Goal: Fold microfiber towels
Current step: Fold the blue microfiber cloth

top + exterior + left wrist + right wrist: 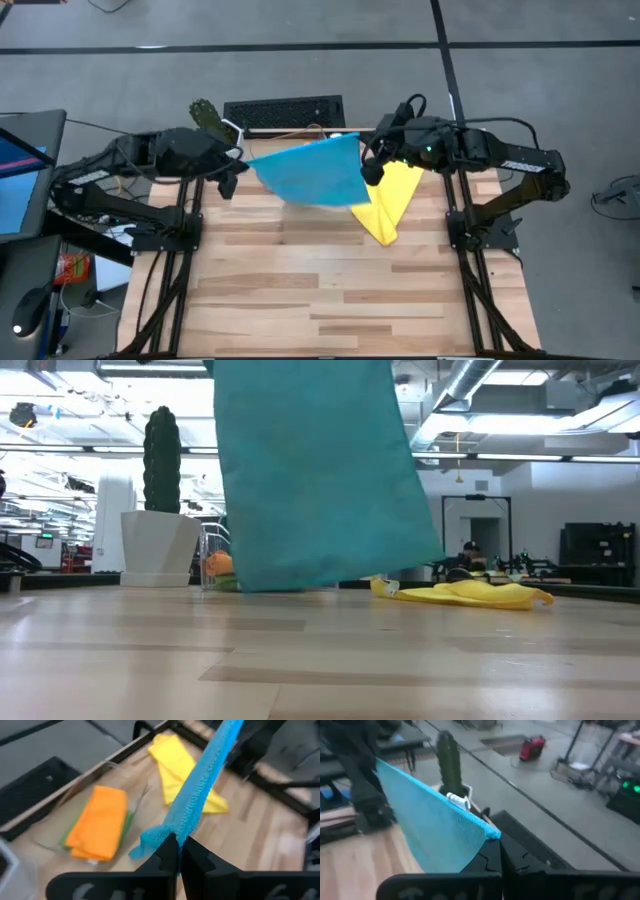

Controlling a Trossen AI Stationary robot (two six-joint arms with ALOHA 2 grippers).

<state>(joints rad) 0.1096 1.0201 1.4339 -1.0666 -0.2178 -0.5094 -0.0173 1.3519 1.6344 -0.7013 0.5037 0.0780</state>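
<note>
While the left hand [179, 851] and right hand [500, 854] each clench a top corner, the light blue towel [310, 172] hangs stretched above the tabletop's [330, 300] far edge, apparently clear of the crumpled yellow towel [388, 205].

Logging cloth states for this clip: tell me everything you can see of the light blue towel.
The light blue towel is a plain, soft cloth with a fine woven texture and a stitched edge. It hangs stretched in the air between the two arms at the table's far side, its top edge taut. The left claw is shut on one upper corner, the right claw on the other. In the low view its lower edge hangs just above the wooden table, in front of the yellow towel.
</note>
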